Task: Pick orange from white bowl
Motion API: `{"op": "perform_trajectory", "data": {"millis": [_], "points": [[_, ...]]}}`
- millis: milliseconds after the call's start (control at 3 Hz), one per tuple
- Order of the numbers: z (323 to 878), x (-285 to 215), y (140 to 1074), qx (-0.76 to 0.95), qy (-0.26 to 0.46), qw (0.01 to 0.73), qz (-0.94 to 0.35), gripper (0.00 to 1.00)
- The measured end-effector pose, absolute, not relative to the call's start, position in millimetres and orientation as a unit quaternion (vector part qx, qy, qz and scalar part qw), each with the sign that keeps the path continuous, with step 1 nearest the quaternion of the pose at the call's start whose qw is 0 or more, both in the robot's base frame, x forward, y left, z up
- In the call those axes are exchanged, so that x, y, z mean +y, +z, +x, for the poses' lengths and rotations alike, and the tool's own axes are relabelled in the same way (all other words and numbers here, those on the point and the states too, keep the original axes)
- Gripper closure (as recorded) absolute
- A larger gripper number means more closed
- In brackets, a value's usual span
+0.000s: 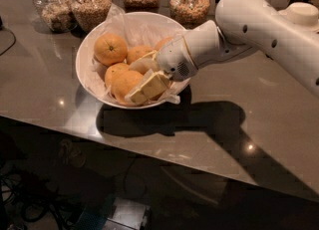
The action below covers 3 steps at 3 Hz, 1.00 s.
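Observation:
A white bowl [84, 69] lined with crinkled white paper holds several oranges. My gripper [132, 81] reaches into the bowl from the right, down at its front, against the front orange [122, 83]. Another orange [138, 54] lies just behind the gripper. An orange with a dark stem dot [110, 49] sits at the bowl's left back. One more orange [163, 43] peeks out behind my white wrist [192, 55], which covers the bowl's right side.
Several glass jars of grains and nuts [89, 5] stand in a row behind the bowl on the glossy counter [45, 89]. The counter's front edge runs just below the bowl. My white arm [269, 30] spans the right side.

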State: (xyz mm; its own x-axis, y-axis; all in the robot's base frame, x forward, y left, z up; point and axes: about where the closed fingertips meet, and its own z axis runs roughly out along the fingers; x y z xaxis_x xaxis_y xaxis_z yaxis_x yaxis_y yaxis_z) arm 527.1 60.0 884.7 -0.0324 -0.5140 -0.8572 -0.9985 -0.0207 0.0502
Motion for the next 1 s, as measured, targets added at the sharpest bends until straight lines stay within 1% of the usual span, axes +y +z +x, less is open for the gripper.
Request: {"op": "perform_trajectory", "data": {"millis": [333,667,1000], "points": [[526.1,59.5,882.1,0.620,0.373,0.324,-0.609,0.49],[526.1,59.6,885.4,0.620,0.373,0.324,-0.609,0.68],[525.8,60.3,879.8,0.620,0.381,0.317,-0.608,0.91]]}}
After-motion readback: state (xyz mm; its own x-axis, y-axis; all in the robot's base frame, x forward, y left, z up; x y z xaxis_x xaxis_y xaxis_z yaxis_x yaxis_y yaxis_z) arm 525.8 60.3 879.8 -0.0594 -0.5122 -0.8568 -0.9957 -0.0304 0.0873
